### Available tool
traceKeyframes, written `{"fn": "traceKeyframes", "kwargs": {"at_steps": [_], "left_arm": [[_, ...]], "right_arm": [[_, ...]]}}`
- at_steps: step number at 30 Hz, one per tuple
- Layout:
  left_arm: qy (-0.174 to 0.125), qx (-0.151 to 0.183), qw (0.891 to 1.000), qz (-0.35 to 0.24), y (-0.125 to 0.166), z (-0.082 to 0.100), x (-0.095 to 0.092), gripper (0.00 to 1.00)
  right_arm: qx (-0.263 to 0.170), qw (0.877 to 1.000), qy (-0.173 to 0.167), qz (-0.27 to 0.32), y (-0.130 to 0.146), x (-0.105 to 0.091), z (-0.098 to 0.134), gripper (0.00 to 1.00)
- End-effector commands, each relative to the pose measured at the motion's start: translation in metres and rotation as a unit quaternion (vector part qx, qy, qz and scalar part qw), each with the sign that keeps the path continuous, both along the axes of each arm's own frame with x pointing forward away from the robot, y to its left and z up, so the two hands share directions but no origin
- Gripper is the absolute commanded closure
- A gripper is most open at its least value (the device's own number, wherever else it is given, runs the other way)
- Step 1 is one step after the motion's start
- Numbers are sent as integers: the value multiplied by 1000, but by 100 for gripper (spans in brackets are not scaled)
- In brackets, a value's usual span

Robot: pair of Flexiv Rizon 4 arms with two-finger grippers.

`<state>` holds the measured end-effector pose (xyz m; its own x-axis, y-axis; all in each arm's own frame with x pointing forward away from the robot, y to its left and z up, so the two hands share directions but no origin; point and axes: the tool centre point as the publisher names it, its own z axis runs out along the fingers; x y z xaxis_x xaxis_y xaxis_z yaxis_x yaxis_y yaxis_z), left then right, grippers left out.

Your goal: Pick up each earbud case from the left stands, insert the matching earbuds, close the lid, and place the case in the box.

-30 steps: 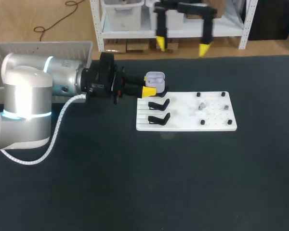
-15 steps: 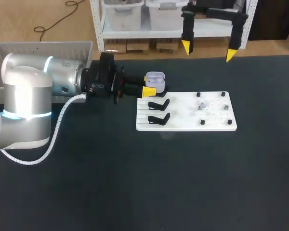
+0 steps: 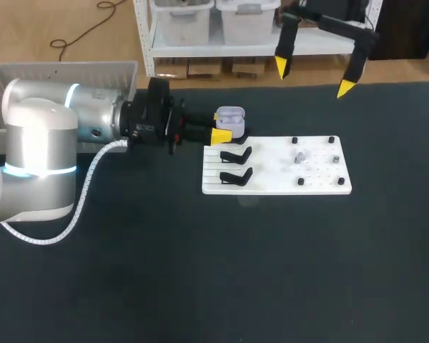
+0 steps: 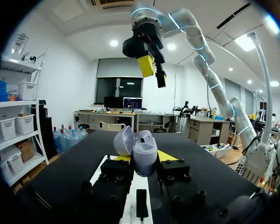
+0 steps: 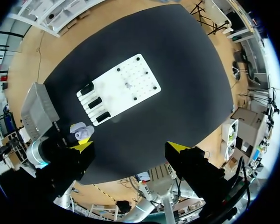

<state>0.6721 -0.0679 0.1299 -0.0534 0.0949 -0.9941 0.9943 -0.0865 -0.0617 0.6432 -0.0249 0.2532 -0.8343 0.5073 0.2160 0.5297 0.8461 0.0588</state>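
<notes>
A pale lilac earbud case (image 3: 230, 118) with its lid up sits between the yellow tips of my left gripper (image 3: 222, 132), which is shut on it just beyond the back left corner of the white board (image 3: 275, 187). In the left wrist view the open case (image 4: 143, 154) stands upright between the fingers of the left gripper (image 4: 144, 157). Three black stands (image 3: 236, 164) sit on the board's left part, and small earbuds (image 3: 299, 156) lie near its middle. My right gripper (image 3: 313, 77) hangs open high over the table's far edge. From there it looks down on the board (image 5: 123, 91) and the case (image 5: 81, 129).
A grey mesh box (image 3: 57, 75) stands at the table's far left, behind my left arm (image 3: 71, 132). Small black pegs (image 3: 332, 140) dot the board's right part. The black table (image 3: 214, 271) stretches bare in front of the board.
My right gripper has moved to the right high above the table's far edge, still open. The left arm and the case have not moved.
</notes>
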Motion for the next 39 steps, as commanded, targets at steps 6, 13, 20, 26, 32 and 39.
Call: {"fn": "traceKeyframes", "kwargs": {"at_steps": [6,13,20,26,32,39], "left_arm": [[0,-1,1000,0,0,-1,0,100],[0,-1,1000,0,0,-1,0,100],[0,-1,1000,0,0,-1,0,100],[0,-1,1000,0,0,-1,0,100],[0,-1,1000,0,0,-1,0,100],[0,-1,1000,0,0,-1,0,100]], "right_arm": [[85,994,-56,-24,-3,-6,-2,0],[85,994,-56,-24,-3,-6,-2,0],[85,994,-56,-24,-3,-6,-2,0],[85,994,-56,-24,-3,-6,-2,0],[85,994,-56,-24,-3,-6,-2,0],[36,995,-96,-18,-9,8,-3,0]]}}
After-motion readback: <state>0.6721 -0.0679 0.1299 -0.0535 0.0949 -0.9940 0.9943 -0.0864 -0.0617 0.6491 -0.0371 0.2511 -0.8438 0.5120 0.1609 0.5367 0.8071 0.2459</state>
